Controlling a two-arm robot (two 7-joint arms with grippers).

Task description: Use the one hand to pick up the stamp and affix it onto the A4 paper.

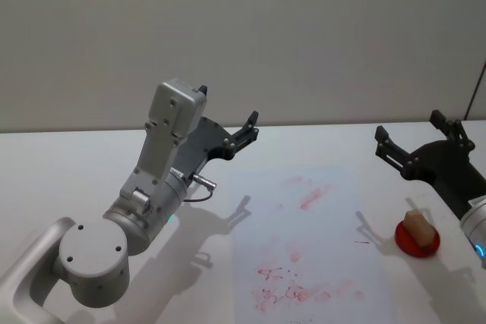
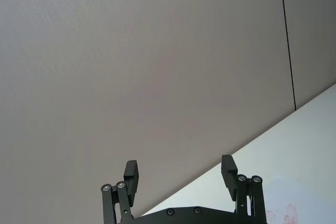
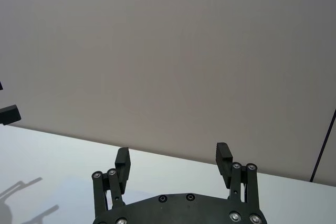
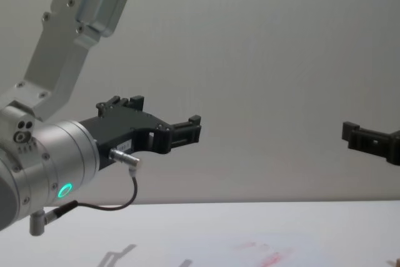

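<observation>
Head view: stamp resting on desk, just right of A4 paper. Wrist views: right pincer, left pincer both spread wide, empty. Chest view: both aloft above desk.

L gripper & R gripper both held up, pointing fwd, fingers spread wide.

We're seeing matt black plastic on the right gripper. Near it, the stamp has a smooth red base, and the A4 paper looks matt.
</observation>
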